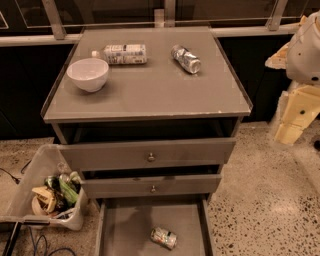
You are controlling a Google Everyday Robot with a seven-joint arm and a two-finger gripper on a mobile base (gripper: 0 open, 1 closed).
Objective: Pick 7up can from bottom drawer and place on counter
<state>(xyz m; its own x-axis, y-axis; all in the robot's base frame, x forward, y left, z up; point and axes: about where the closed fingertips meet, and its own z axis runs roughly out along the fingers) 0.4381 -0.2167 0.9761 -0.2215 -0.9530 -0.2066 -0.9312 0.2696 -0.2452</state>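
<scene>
Nearest you, at the foot of the cabinet, the bottom drawer (125,225) is pulled out. The 7up can (164,238) lies on its side on the drawer's flat grey floor, toward the front and a little right of middle, touching nothing else. To the left, on the speckled stone floor (260,200), is a clear plastic bin (30,200) of rubbish with dark cables beside it.

Above the open drawer, the middle drawer (152,186) and the top drawer (150,154) both sit slightly out, overhanging the back of the open tray.

The gripper (289,131) hangs at the right edge of the view, beside the cabinet and well apart from the can. It is spread fully open.

Expect trouble in three places. A can on its side may roll away when you touch it. Your wrist may strike the drawer fronts above as you reach down. You could also mistake the plainer silver can (186,59) for the target.

Farther back, the grey-brown desk (160,95) has a chipped front edge. It carries a white bowl (87,74), a bottle (122,54) lying flat, and that silver can. Behind it stand dark glass panels (110,10) in pale frames.
</scene>
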